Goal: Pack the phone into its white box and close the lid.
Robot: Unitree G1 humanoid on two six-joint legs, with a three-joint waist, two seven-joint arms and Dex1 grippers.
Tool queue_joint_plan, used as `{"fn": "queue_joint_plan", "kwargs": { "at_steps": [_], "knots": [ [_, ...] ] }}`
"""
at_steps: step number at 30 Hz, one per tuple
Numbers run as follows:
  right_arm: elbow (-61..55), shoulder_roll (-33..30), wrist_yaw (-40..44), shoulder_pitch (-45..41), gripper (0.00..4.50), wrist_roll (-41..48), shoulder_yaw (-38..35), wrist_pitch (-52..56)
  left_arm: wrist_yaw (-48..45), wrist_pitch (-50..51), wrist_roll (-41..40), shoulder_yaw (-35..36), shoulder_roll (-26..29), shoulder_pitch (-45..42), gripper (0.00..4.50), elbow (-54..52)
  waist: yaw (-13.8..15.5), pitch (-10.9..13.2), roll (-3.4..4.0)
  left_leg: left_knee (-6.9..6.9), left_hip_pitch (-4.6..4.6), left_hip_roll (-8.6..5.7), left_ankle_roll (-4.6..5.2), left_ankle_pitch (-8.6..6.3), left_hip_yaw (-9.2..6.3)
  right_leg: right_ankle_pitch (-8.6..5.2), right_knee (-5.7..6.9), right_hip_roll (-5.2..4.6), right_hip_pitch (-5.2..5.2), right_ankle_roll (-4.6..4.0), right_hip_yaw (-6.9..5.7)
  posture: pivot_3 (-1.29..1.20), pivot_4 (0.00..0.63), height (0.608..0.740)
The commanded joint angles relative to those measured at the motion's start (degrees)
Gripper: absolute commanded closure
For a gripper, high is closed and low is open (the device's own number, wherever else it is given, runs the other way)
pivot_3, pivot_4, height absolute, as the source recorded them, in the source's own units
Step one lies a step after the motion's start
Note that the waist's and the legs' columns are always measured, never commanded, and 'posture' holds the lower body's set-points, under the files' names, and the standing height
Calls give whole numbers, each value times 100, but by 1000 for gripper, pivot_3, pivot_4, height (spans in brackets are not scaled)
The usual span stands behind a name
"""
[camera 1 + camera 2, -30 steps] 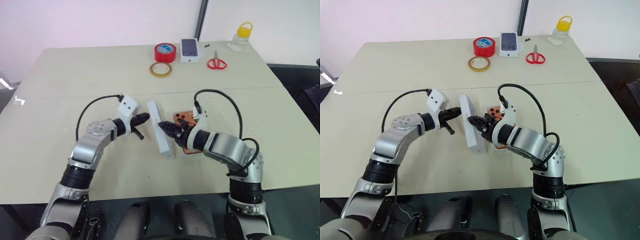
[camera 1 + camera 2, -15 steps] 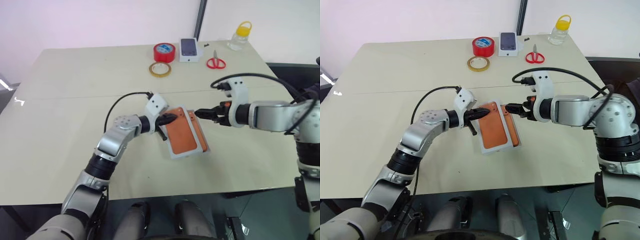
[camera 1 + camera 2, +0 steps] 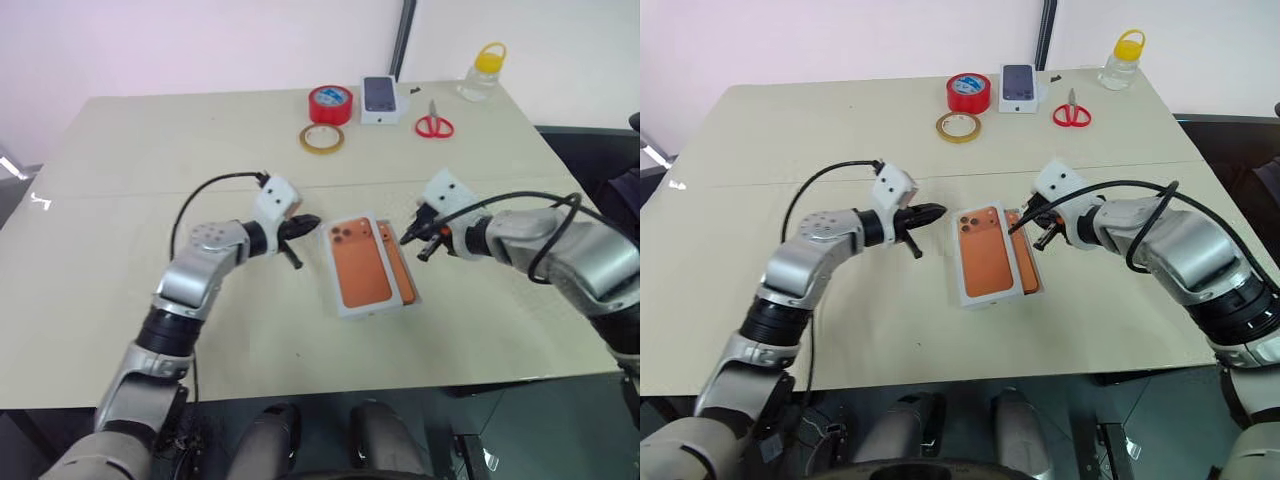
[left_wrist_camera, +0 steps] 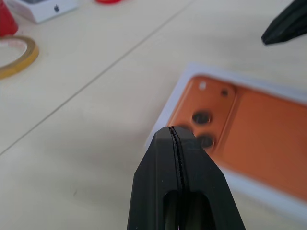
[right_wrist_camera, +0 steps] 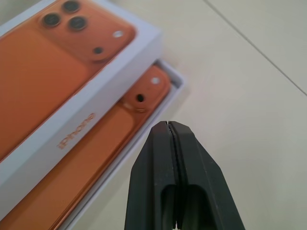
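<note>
The lid (image 3: 358, 268) lies flat with its orange phone picture up. It rests askew on the white box (image 5: 173, 82), shifted toward my left. A strip of the orange phone (image 3: 401, 276) shows uncovered inside the box along the lid's right side. My left gripper (image 3: 314, 223) is shut and empty, hovering just left of the lid's far left corner, apart from it. My right gripper (image 3: 406, 240) is shut and empty too. It points down at the far right corner of the box, close above the phone's lens end (image 5: 144, 93).
At the table's far edge stand a red tape roll (image 3: 330, 104), a tan tape ring (image 3: 321, 138), a small white box with a dark phone picture (image 3: 379, 100), red scissors (image 3: 433, 125) and a yellow-capped bottle (image 3: 480, 72). Bare tabletop surrounds the box.
The lid stood on edge between the grippers, then came down flat, picture up, onto the box. My left gripper drew back to the left off it. My right wrist rolled and swung to the box's right side.
</note>
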Motion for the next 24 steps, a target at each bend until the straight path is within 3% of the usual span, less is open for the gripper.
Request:
{"fn": "queue_joint_plan", "kwargs": {
  "at_steps": [1, 6, 10, 24],
  "knots": [
    [-214, 92, 358, -11, 4453, -554, 19, -186, -537, 90, -50, -183, 362, 95, 4500, -302, 30, 0, 0, 0, 0, -1, -5, 3, 0, 0, 0, -1, 0, 0, 0, 0, 150, 740],
    [-188, 307, 714, 24, 4453, -977, 52, -98, -909, 258, 129, -733, 537, 72, 4500, -364, 145, 0, 0, 0, -1, -4, -7, 3, -1, 0, -5, -4, 2, 0, 2, 0, 150, 740],
    [-257, 391, 1016, 73, 4453, -1241, 113, 2, -975, -31, 400, -1117, 364, -82, 4500, -105, 151, 0, 0, 2, -2, -11, -8, 4, -1, 0, -11, -10, 5, 0, 1, 0, 150, 740],
    [-447, 452, 1515, 239, 4453, -1794, -167, 244, -1052, -456, 630, -1381, -369, -389, 4500, 174, 132, 1, -1, 2, -2, -9, -12, 7, -3, 0, -6, -8, 3, 0, 0, 0, 150, 740]
  ]
}}
